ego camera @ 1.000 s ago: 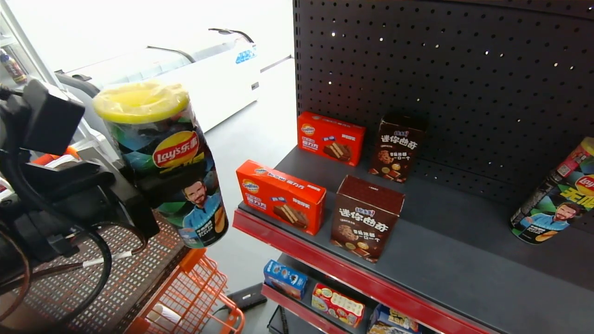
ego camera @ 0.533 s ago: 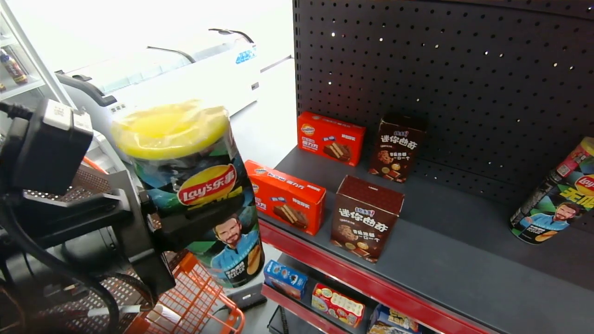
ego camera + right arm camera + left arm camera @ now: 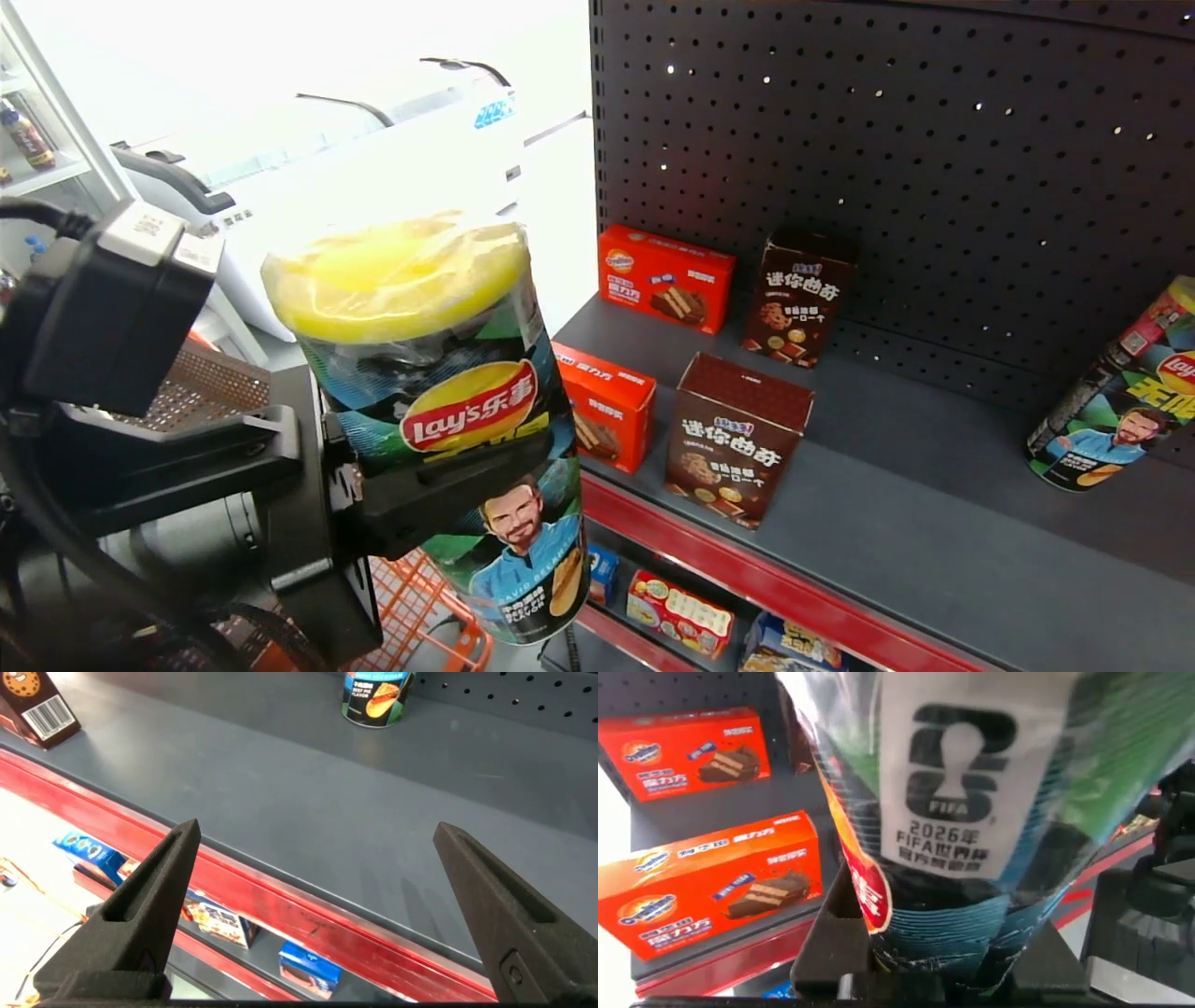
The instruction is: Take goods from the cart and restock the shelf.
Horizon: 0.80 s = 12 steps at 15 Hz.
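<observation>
My left gripper (image 3: 411,471) is shut on a tall chips can (image 3: 439,411) with a yellow lid, held upright in the air left of the shelf's red front edge (image 3: 747,579). The left wrist view has the same can (image 3: 971,831) close up between the fingers. A second chips can (image 3: 1120,401) leans at the shelf's far right, also seen as a can (image 3: 377,697) in the right wrist view. My right gripper (image 3: 327,915) hangs open over the grey shelf board (image 3: 308,793), nothing between its fingers. The orange cart (image 3: 411,607) sits low behind the held can.
Two orange boxes (image 3: 665,277) (image 3: 611,406) and two brown boxes (image 3: 738,439) (image 3: 798,297) stand on the shelf's left half. A black pegboard (image 3: 887,140) backs the shelf. Bare board lies between the brown boxes and the leaning can. Small packs (image 3: 677,611) fill the lower shelf.
My left arm has carried the chips can to the right and toward the shelf, away from the cart; it now covers part of the near orange box. Shelf goods stayed put.
</observation>
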Motion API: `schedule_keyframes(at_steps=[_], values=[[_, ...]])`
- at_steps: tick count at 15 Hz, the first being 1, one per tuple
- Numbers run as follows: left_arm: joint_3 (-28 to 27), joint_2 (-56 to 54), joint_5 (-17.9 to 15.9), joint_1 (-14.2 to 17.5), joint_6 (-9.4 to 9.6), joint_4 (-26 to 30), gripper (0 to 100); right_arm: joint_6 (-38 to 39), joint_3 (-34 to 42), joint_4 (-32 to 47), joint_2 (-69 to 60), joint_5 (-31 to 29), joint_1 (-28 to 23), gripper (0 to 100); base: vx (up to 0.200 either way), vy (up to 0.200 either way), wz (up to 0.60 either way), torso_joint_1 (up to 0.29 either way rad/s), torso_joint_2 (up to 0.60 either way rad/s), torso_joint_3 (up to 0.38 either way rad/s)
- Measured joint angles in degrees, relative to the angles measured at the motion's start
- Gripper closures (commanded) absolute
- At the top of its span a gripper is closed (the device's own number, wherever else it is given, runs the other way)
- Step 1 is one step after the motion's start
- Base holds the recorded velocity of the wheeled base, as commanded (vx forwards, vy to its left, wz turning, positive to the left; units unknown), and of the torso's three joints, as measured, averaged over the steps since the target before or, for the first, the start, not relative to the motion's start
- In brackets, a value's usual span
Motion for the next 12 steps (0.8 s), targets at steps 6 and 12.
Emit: schedule_keyframes(at_steps=[6, 12], values=[[0.24, 0.16, -2.57, -3.10, -0.05, -0.24, 100, 0.13, 0.00, 0.00, 0.00, 0.05, 0.02, 0, 0.000, 0.000, 0.00, 0.000, 0.00, 0.000], [0.38, 0.20, -7.16, -4.85, 0.13, -0.39, 100, 0.10, 0.00, 0.00, 0.00, 0.05, 0.02, 0, 0.000, 0.000, 0.00, 0.000, 0.00, 0.000]])
